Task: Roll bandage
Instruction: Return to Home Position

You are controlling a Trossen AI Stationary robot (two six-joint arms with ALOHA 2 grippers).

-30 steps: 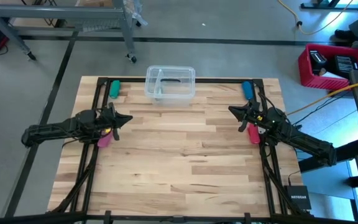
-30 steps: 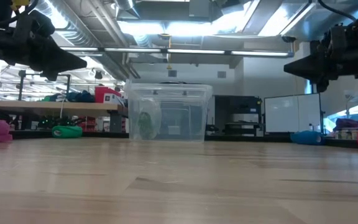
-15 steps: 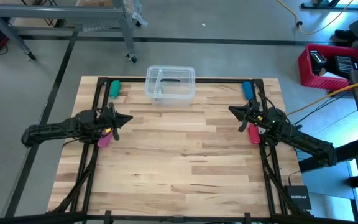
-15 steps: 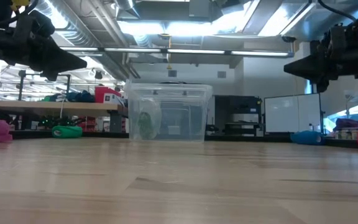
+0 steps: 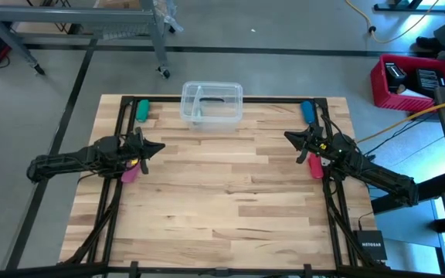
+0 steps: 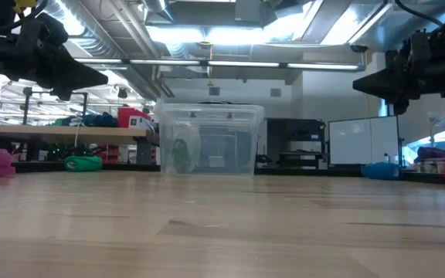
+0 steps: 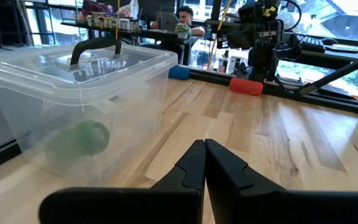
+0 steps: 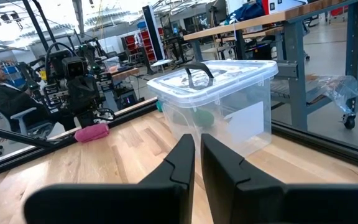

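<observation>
Left claw (image 5: 159, 147) and right claw (image 5: 288, 137) clenched, empty, above bench (image 5: 222, 201); rolled bandage (image 7: 79, 140) in lidded bin (image 5: 212, 101) ahead of them; task looks done

Clear lidded bin (image 5: 211, 103) at table (image 5: 222, 201) far edge.

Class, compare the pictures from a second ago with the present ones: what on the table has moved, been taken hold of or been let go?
Nothing visibly changed. The left gripper and the right gripper hang empty and shut at their own sides, as before. The clear bin stays closed at the far edge, with the rolled green bandage inside it.
</observation>
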